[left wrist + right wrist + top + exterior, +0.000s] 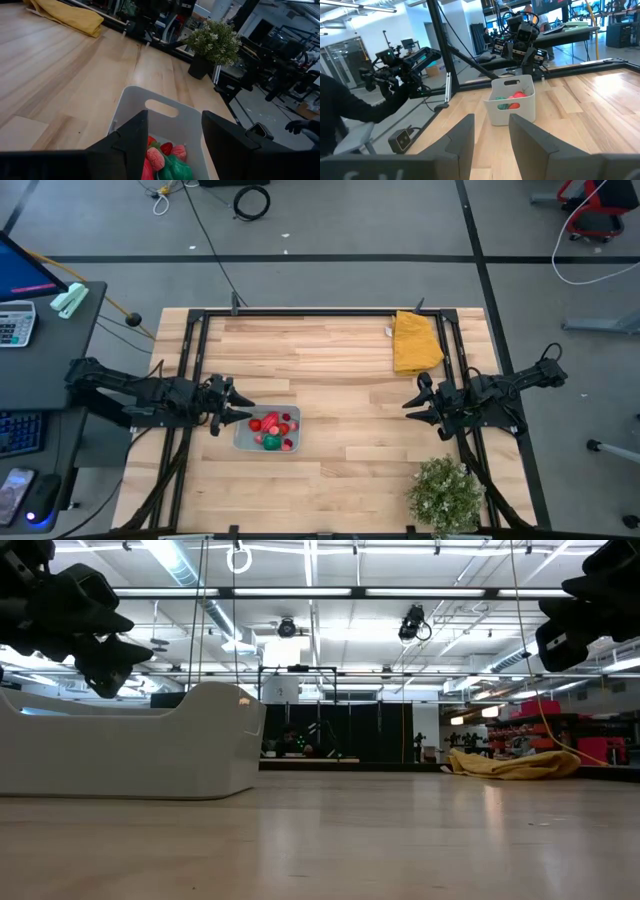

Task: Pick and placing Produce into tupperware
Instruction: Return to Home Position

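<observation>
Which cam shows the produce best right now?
High view: looks straight down on all the produce in the tupperware. Left wrist: close, but the left claw hides part. Right wrist: distant, small. Low: only the tupperware's wall.

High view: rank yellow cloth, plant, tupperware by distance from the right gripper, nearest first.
From the right gripper:
1. Yellow cloth: close by, toward the picture's top, on the table's right side.
2. Plant: a little farther, at the bottom right corner.
3. Tupperware: across the table, beside the left gripper.
</observation>
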